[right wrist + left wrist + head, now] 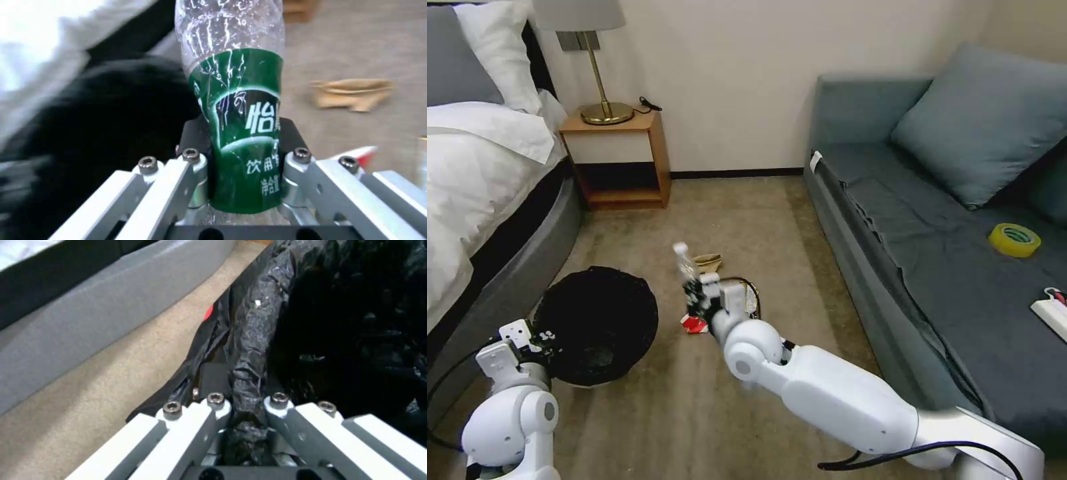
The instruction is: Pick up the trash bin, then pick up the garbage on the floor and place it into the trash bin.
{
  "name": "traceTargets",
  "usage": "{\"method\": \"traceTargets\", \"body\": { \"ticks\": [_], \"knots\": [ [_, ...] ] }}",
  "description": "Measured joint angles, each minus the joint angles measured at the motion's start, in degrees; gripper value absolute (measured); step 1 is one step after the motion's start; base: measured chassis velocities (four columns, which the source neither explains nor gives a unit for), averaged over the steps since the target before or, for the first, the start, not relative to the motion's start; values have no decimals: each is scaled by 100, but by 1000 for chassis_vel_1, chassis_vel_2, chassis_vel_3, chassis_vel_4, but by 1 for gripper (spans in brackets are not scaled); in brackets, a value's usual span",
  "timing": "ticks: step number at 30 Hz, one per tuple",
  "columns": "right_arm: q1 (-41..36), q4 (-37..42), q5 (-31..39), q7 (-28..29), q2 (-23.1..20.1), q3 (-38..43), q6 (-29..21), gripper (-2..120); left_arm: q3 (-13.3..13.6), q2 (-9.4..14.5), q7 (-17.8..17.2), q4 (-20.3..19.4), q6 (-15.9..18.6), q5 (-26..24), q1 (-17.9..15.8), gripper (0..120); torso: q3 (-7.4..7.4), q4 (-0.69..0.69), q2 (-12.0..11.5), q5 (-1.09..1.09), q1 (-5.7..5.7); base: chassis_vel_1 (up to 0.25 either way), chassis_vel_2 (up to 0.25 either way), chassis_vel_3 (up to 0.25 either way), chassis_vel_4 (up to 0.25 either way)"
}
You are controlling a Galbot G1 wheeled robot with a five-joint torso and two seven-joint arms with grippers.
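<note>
Black crinkled plastic is what your left gripper [242, 406] is clenched on: its fingers pinch the bag-covered rim of the trash bin [595, 325], which holds the bin up and keeps its mouth facing upward beside the bed [480, 173]. That grip makes sense, since the rim is the only thin edge the fingers can close around.

Your right gripper [242, 156] is clamped across the green label of the clear plastic bottle [236, 100], with the bottle's neck pointing up and away from the palm. Holding it at the waist leaves the length free to tip into the opening. The bin's dark mouth lies off to the gripper's left, near but not yet beneath the bottle.

Beyond the right gripper, on the carpet, lie the crumpled tan paper bag [351, 93] and, just beside the fingers, the red-and-white carton [694, 325].

Inside the bin the liner is too dark to read; it looks empty, though you cannot be sure.
</note>
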Motion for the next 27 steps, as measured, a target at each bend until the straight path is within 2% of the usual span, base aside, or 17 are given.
{"method": "traceTargets", "body": {
  "ticks": [5,8,15,19,20,24,25,27],
  "knots": [
    [-21,-57,-37,54,370,-327,28,18,77,-76,7,2,-6,61,3,3,0,0,0,1,0,0,0,0,0],
    [-51,-458,-246,66,743,-636,123,18,133,-125,8,-34,-7,121,20,3,0,1,0,-1,0,0,0,0,0],
    [-75,-857,-406,-28,983,-901,128,18,212,-183,10,-110,-7,191,47,3,0,1,0,0,0,0,0,0,0],
    [-126,-1003,-509,-179,959,-954,126,35,280,-238,14,-186,0,242,81,3,0,0,0,0,0,0,0,0,0],
    [-126,-1003,-509,-179,959,-954,126,35,280,-238,14,-186,0,242,81,3,0,0,0,0,0,0,0,0,0],
    [-148,-931,-552,-232,833,-918,126,55,290,-255,19,-204,7,277,84,3,0,-1,0,1,0,0,0,0,0],
    [-148,-931,-552,-232,833,-918,126,55,290,-255,19,-204,7,277,84,3,0,-1,0,1,0,0,0,0,0],
    [-145,-896,-556,-237,787,-907,126,65,289,-261,21,-218,9,280,91,3,0,-1,0,1,0,0,0,0,0]
  ]
}}
